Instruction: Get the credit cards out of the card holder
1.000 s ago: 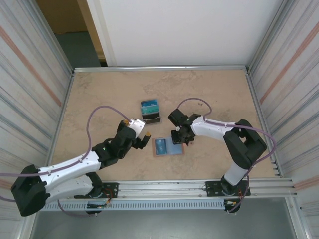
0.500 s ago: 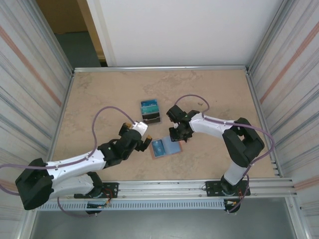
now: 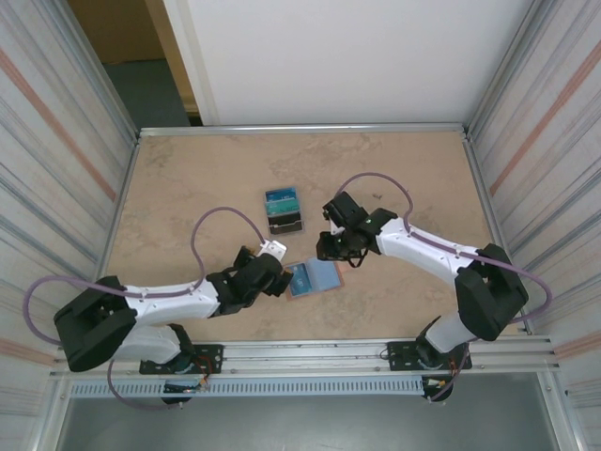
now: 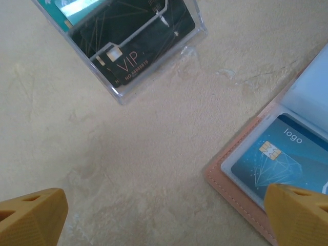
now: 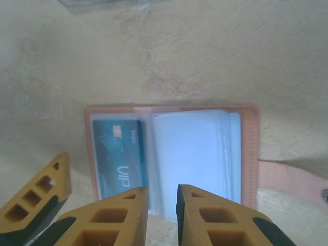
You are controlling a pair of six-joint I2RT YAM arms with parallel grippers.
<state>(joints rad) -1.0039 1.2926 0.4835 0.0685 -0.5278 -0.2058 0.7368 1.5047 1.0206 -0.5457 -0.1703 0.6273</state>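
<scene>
L gripper (image 4: 164, 215) wide open, R gripper (image 5: 162, 197) slit-narrow over card holder (image 5: 249, 148), can't tell if gripping, credit card (image 5: 115, 154) partly hidden

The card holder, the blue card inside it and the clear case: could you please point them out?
card holder (image 5: 250, 154): right wrist view, pink right border.
blue card (image 5: 117, 154): right wrist view, middle of face.
clear case (image 4: 160, 65): left wrist view, lower wall.

The left gripper (image 4: 164, 215) stood spread wide, its arm stretched low and long behind it. The right gripper (image 5: 162, 205) pointed downward, jaws a slim gap apart, elbow bent behind it.
</scene>
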